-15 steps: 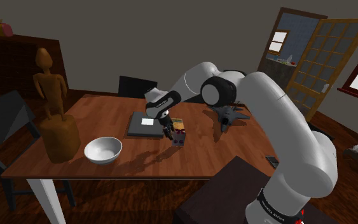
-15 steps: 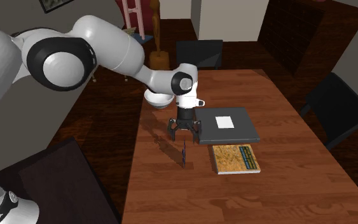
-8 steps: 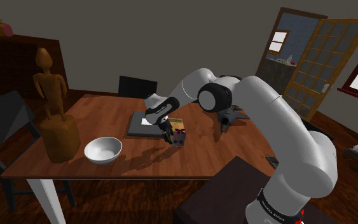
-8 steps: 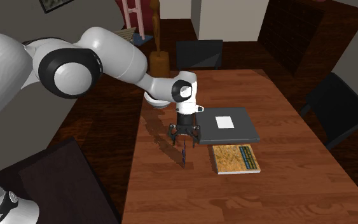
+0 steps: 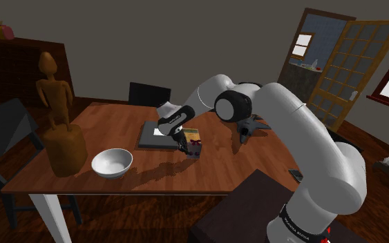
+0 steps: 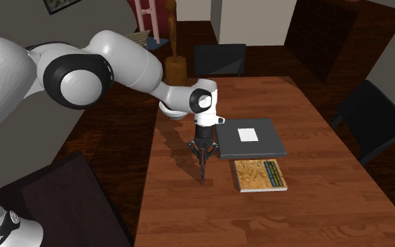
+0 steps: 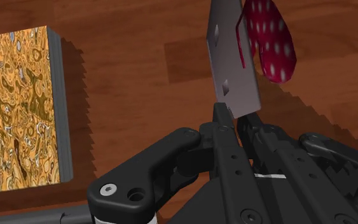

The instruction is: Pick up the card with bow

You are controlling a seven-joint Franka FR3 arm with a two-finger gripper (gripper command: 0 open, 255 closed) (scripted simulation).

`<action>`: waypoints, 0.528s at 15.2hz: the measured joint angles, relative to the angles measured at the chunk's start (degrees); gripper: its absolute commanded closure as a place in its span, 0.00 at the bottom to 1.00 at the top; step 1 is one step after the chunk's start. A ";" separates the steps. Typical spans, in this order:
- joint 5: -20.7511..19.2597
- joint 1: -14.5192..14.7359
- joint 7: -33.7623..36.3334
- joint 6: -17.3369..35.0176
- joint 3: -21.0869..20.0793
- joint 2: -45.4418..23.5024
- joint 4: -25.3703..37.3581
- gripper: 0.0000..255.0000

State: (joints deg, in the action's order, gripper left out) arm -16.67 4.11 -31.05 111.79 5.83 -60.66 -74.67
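**Desk:** Where is the card?

**Me:** I see the card (image 7: 233, 60) standing on edge over the table (image 6: 178, 207), thin side toward the second exterior camera. It is grey, with a red, white-dotted bow (image 7: 269, 38) on one face. The book (image 6: 259, 175) with the ochre marbled cover lies flat just beside it and does not touch it.

**Desk:** And the gripper?

**Me:** The gripper (image 6: 202, 151) points down at a slant to the card. In my wrist view the two fingers (image 7: 227, 143) are drawn in close, pinching the card's near edge between them. The bow sits on the far side, clear of the pads.

**Desk:** Is it off the wood?

**Me:** I cannot tell. In the second exterior view the lower edge looks level with the tabletop, and its shadow falls right beneath it.

**Desk:** What else is on the table?

**Me:** A dark grey slab (image 6: 252, 138) with a white label lies flat beyond the book, next to the arm's wrist. In the shoulder view a white bowl (image 5: 112, 163) sits near the table's front edge, well apart from the card. A wooden figure (image 5: 58, 117) stands on its round base at that view's left. A small grey jet (image 5: 249, 128) rests past the arm, toward the right.
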 measured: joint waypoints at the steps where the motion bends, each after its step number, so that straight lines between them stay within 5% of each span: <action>1: 0.00 0.00 0.00 0.00 0.00 -0.01 0.02 1.00; 8: -0.10 0.14 -0.44 -1.20 0.08 3.70 -2.47 1.00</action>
State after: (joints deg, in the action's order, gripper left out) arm -16.77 4.24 -31.49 110.60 5.91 -56.96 -77.14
